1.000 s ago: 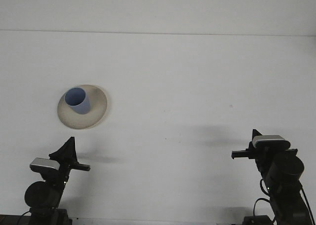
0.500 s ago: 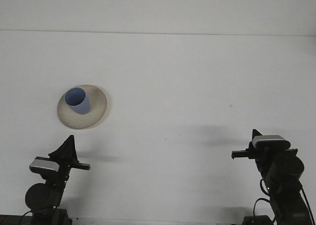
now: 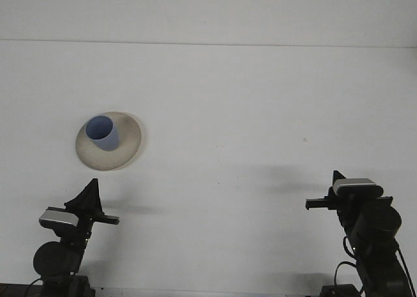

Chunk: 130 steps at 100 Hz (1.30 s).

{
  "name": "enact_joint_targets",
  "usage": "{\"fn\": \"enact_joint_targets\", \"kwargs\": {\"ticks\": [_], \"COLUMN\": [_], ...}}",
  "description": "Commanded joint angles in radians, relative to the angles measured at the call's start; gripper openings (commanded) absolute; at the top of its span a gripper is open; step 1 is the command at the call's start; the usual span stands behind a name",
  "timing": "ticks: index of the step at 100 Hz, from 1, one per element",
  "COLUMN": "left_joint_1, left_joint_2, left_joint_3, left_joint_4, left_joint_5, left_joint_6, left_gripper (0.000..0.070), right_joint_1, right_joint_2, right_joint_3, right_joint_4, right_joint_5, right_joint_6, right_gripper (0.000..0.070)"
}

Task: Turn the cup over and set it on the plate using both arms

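Front view: blue cup (image 3: 102,133) stands on the plate (image 3: 129,144) (mouth up), beyond the left gripper (image 3: 89,196); its grip is unclear.

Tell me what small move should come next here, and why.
Probably none beyond easing both arms back to rest. The blue cup already stands mouth-up on the beige plate, so the job looks done. The left gripper and right gripper both hang low near the table's near edge, well apart from the plate and holding nothing.

Cup (image 3: 102,133) stands on plate (image 3: 124,144), table's (image 3: 260,101) left.
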Motion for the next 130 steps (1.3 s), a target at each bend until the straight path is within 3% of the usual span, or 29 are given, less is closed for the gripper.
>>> {"fn": "enact_joint_targets", "kwargs": {"ticks": [1,59,109,130], "left_joint_1": [-0.002,-0.002,-0.002,-0.002], "left_joint_2": [-0.002,-0.002,-0.002,-0.002], "left_joint_3": [-0.020,-0.020,-0.020,-0.020], "left_joint_4": [0.013,0.013,0.013,0.013], "left_joint_5": [0.002,0.002,0.002,0.002], "left_joint_6": [0.005,0.005,0.005,0.005], "left_gripper": [0.0011,0.0011,0.0011,0.0011], "right_joint_1": [0.002,-0.022,-0.040,-0.040], "right_joint_2": [0.002,-0.133,-0.534,-0.546], "right_joint_3": [0.005,-0.037,-0.432,-0.542], "right_joint_4": [0.012,0.033,0.401,0.540], "right_joint_5": [0.000,0.000,0.001,0.001], "right_joint_6": [0.004,0.004,0.004,0.005], "right_gripper": [0.0001,0.0001,0.0001,0.0001]}}
